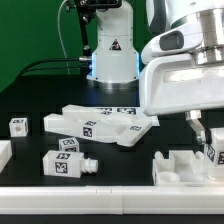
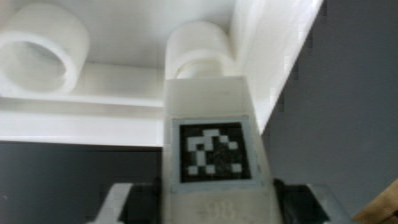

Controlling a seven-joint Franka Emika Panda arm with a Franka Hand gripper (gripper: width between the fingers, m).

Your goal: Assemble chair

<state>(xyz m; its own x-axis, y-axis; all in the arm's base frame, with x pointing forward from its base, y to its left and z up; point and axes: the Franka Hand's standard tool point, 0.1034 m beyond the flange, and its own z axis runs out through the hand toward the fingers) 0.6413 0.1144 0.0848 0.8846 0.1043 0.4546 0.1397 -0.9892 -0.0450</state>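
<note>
My gripper (image 1: 205, 134) is at the exterior view's right, low over the table. It is shut on a long white chair piece (image 1: 213, 152) with a black-and-white tag. In the wrist view the gripper (image 2: 214, 204) clamps this piece (image 2: 214, 120) between both fingers (image 2: 128, 200). The piece's far end is over or against a white chair part with two round tubular shapes (image 2: 50, 60). I cannot tell whether they touch. That blocky white part (image 1: 180, 166) lies just below the gripper in the exterior view.
Flat tagged slabs (image 1: 100, 124) lie mid-table. A small tagged cube (image 1: 18, 125) and a tagged block with a short peg (image 1: 65, 163) lie to the exterior view's left. Another white part (image 1: 4, 152) is at the left edge. The robot base (image 1: 110, 50) stands behind.
</note>
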